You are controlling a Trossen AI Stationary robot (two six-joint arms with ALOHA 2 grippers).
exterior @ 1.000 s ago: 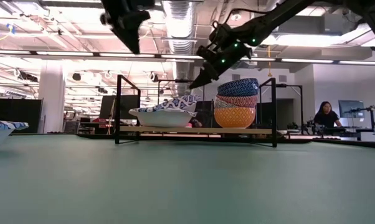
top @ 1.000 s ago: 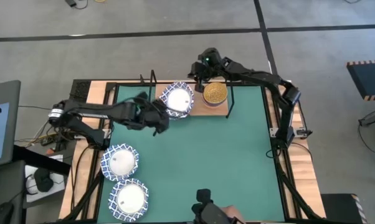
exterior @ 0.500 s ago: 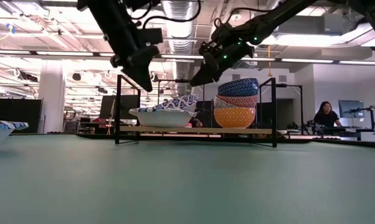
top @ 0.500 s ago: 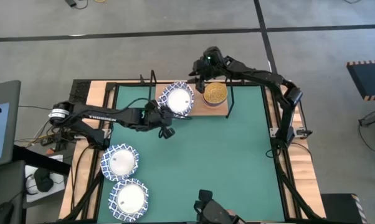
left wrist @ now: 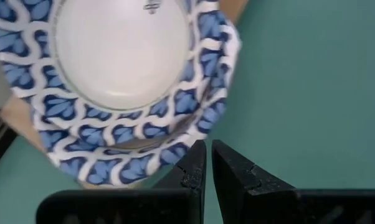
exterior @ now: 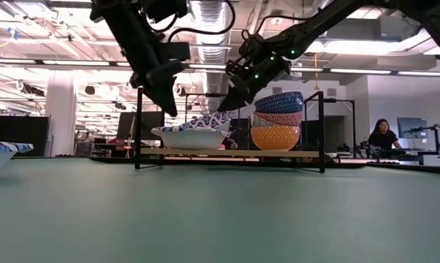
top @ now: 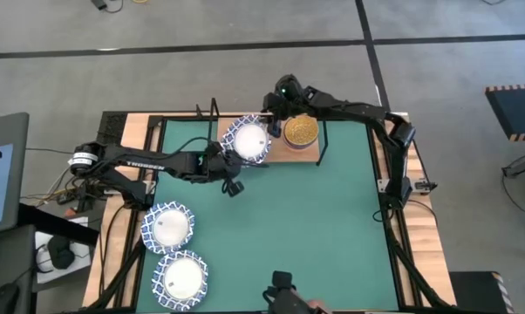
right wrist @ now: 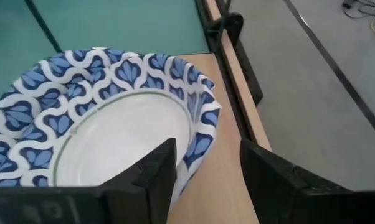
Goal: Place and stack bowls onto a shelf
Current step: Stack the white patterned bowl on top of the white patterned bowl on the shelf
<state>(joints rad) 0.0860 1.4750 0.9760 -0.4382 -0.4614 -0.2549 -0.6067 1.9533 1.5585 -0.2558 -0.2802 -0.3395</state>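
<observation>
On the wooden shelf at the table's far side, one large white bowl with a blue lattice rim lies tilted in another. A stack of small bowls stands to their right. My left gripper is shut and hangs at the large bowls' near side, pointing slantwise down. My right gripper is open at their far right. One finger is over the upper bowl's inside, the other over the board, with the rim between them; no touch shows. My left gripper's shut fingertips stand right at the near rim of the upper large bowl. They come slanting down from the table's near left. Whether they touch the rim, I cannot tell.
Two more large blue-rimmed bowls rest on the green mat at the near left. The shelf's black wire supports rise at both ends. A person sits far behind the table.
My left gripper has come down from high above the mat and tipped forward, ending beside the large bowls' near rim. My right gripper has shifted a little toward the large bowls. The bowls on the shelf lie as before.
</observation>
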